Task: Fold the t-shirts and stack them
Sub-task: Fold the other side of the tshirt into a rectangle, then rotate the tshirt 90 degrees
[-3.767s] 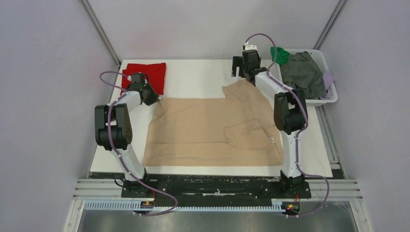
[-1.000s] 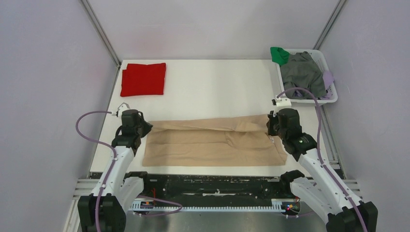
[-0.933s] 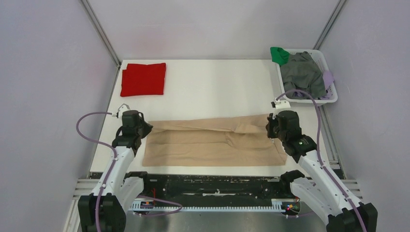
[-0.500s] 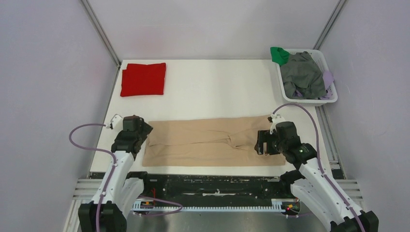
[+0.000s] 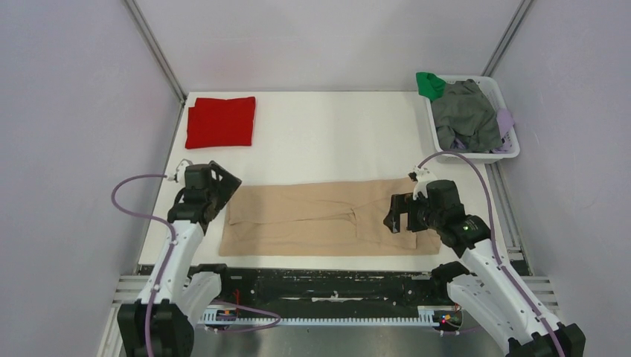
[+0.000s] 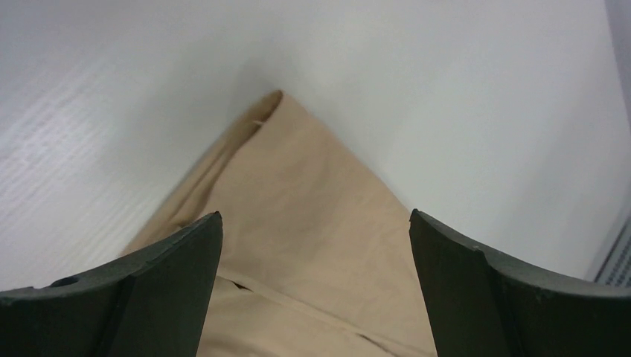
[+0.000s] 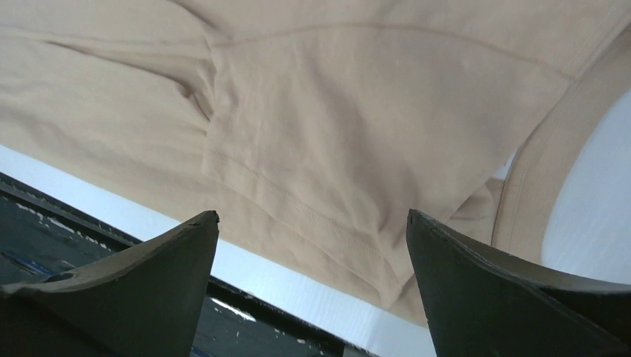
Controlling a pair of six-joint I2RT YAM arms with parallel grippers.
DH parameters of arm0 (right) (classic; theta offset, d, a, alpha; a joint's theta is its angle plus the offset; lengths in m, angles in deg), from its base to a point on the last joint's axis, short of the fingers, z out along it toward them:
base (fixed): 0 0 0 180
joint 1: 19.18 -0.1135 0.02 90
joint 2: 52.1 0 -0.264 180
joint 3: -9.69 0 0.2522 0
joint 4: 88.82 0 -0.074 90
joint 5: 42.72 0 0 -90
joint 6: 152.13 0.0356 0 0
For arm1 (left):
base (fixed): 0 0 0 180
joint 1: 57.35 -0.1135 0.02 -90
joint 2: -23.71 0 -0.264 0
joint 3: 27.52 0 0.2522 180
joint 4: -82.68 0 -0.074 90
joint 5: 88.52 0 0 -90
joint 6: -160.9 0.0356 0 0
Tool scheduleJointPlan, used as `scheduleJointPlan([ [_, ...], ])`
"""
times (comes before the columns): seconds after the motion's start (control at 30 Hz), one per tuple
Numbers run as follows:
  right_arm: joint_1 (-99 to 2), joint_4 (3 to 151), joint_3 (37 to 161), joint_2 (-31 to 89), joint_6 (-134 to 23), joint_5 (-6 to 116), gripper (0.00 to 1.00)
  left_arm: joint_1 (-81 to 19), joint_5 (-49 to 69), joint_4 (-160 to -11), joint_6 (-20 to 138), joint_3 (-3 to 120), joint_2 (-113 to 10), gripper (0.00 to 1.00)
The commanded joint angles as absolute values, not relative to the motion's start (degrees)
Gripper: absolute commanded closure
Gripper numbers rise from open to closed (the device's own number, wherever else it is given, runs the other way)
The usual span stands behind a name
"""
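Note:
The beige t-shirt (image 5: 320,219) lies folded in half as a long band along the near edge of the table. My left gripper (image 5: 227,186) hovers open over the band's left corner, and the beige cloth (image 6: 298,186) lies flat under its spread fingers (image 6: 314,216). At the right end my right gripper (image 5: 393,216) is open above the folded sleeve (image 7: 357,111), holding nothing (image 7: 311,216). The red t-shirt (image 5: 220,121) rests folded to a rectangle at the back left corner.
A white basket (image 5: 476,157) at the back right holds grey clothes (image 5: 465,115) and a green cloth (image 5: 429,84). The table's white surface (image 5: 335,134) stretches between the shirts. A black rail (image 7: 45,223) runs along the near edge.
Both grippers opened and let go of the beige shirt's far edge after laying it over the near half. The right gripper then swung left over the shirt.

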State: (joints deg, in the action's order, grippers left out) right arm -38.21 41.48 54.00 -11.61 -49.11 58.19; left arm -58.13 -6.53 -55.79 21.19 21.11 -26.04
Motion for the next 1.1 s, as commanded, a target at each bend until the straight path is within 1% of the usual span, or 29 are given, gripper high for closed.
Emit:
scheduleJointPlan([
  [0.0,-38.5,48.4,53.4,-8.9,-46.0,59.4,0.02,-56.1,8.9,-63.8,24.9,21.3,-33.3,0.0],
  [0.07,-38.5,51.0,50.6,-6.6,-43.5,59.7,0.02,-55.2,11.0,-65.5,25.7,21.0,-36.4,0.0],
  [0.2,-38.5,58.1,44.7,-3.3,-39.4,57.2,0.02,-53.8,8.2,-65.2,27.1,20.8,-41.6,0.0],
  [0.27,-38.5,61.3,43.7,-0.9,-39.0,55.9,0.02,-53.8,7.4,-65.2,27.4,20.4,-43.3,0.0],
  [0.5,-37.0,70.5,47.9,14.9,-40.2,47.9,0.02,-53.3,5.3,-65.8,28.2,19.4,-47.6,0.0],
  [0.6,-34.7,73.8,54.3,25.4,-40.5,47.6,0.02,-51.7,6.0,-66.9,27.1,18.4,-48.1,0.0],
  [0.7,-33.6,77.7,62.1,35.1,-40.4,47.7,0.02,-47.9,4.6,-67.1,24.6,17.2,-47.9,0.0],
  [0.87,-31.3,80.1,78.8,51.0,-41.0,48.2,0.02,-38.3,2.2,-68.2,18.4,15.8,-46.4,0.0],
  [0.97,-31.0,77.7,93.5,62.8,-44.0,49.5,0.02,-33.4,2.4,-68.8,15.1,15.6,-46.7,0.0],
  [1.07,-31.0,70.2,110.7,74.4,-43.4,54.4,0.02,-27.7,2.2,-70.6,11.6,14.9,-47.1,0.0],
])
